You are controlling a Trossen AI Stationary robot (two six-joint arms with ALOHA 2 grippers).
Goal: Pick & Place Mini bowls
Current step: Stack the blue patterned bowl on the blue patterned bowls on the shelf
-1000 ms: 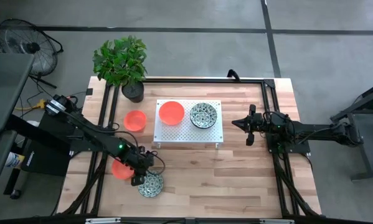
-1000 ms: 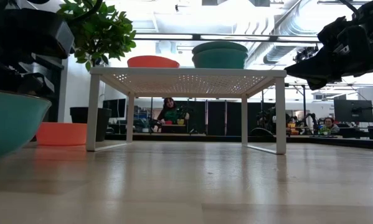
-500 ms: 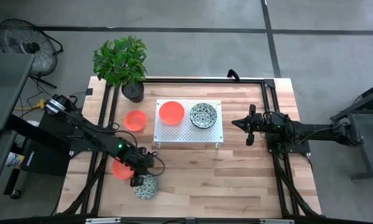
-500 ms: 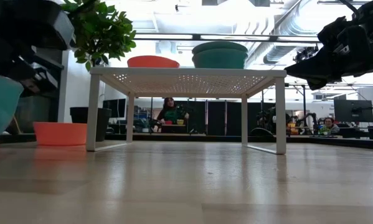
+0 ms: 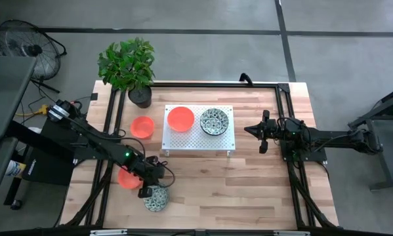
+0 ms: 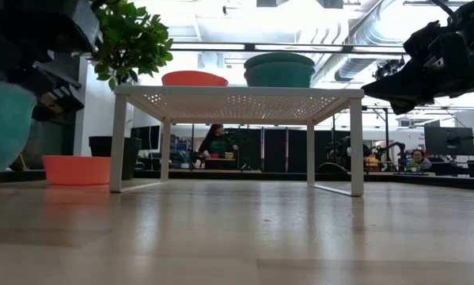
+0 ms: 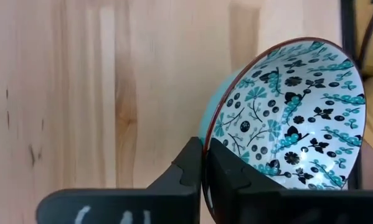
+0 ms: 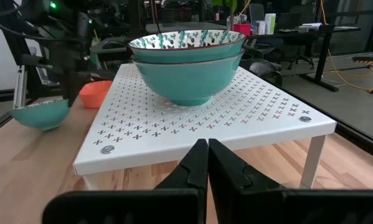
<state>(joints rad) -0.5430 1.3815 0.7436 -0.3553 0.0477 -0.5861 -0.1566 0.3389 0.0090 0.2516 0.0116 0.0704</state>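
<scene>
A mini bowl [image 7: 292, 112], teal outside and white with a dark pattern inside, is at the table's near left; my left gripper [image 7: 205, 155] is shut on it. It also shows in the high view [image 5: 158, 198]. An orange mini bowl [image 5: 126, 179] lies partly under that arm, and another [image 5: 142, 127] stands on the table left of the white rack [image 5: 198, 139]. On the rack stand an orange bowl [image 5: 180, 118] and two stacked patterned bowls [image 8: 186, 59]. My right gripper [image 8: 206, 152] is shut, level, right of the rack. My left gripper pinches the patterned bowl's rim [image 7: 207, 135], one finger inside the bowl and one on its teal outer wall. The fingers come slanting down from the table's left. The bowl sits tilted; whether its foot is still on the table I cannot tell.
A potted plant [image 5: 129, 65] stands at the far left corner. Black frame rails [image 5: 289, 177] run along the table's left and right sides. Bare wood [image 5: 229, 187] lies between the rack and the near edge. People sit in the room behind.
The patterned bowl has shifted a little toward the table's left edge and tipped up, with my left gripper at its rim. My right arm has kept still.
</scene>
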